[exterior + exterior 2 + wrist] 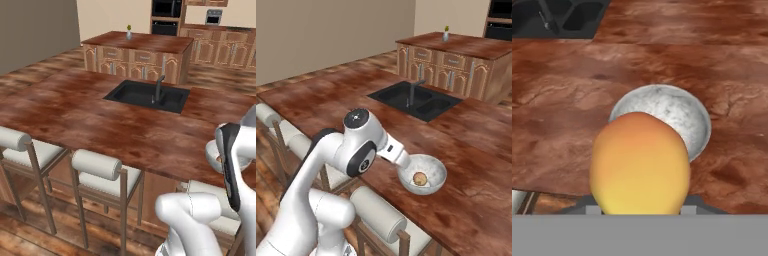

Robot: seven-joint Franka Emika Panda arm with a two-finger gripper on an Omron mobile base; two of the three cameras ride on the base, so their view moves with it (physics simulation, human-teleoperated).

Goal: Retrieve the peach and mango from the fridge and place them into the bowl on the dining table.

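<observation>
Left base view: 1 tabletop (100, 120), glossy red-brown wood, w/ 1 black inset sink (147, 96) & 1 dark tap (159, 89) toward its far edge. 3 stools (102, 175) w/ pale padded seats & thin brown wooden legs along the near edge. 1 smaller wooden island (137, 52) behind, 1 small vase (129, 34) on top.

Right base view: 1 bowl (423, 174), round, shallow, pale speckled, on tabletop near its near edge. Inside it 1 small round fruit, the peach (419, 178), tan-pinkish here. White arm reaches in just beside the bowl's left rim.

Hand view: 1 mango (640, 164), smooth, egg-shaped, yellow-orange w/ deeper orange top, gripped in the claw (640, 207), fingers closed on its lower sides. Bowl's speckled rim shows right behind mango; whether they touch, can't tell
</observation>
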